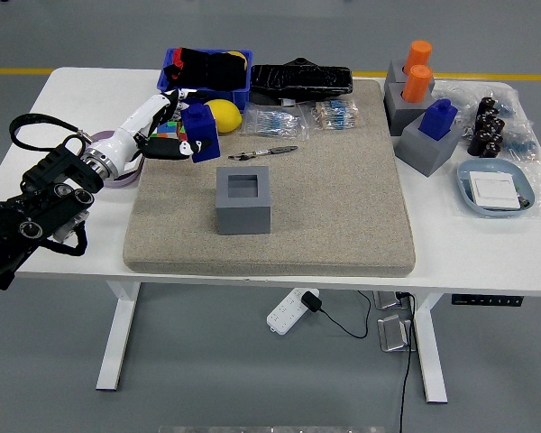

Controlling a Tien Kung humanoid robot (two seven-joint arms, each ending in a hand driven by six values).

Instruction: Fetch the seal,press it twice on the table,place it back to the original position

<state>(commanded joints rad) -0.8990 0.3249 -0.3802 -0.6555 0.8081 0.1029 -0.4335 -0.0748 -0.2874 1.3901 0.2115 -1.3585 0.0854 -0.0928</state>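
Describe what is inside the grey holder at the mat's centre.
The grey holder shows an open square socket with nothing in it; its floor is in shadow. The left hand holds the blue seal.

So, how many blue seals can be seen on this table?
2. One blue plastic seal is held in the left robot hand, above the mat's left edge. The second blue seal stands in a grey holder block at the right.
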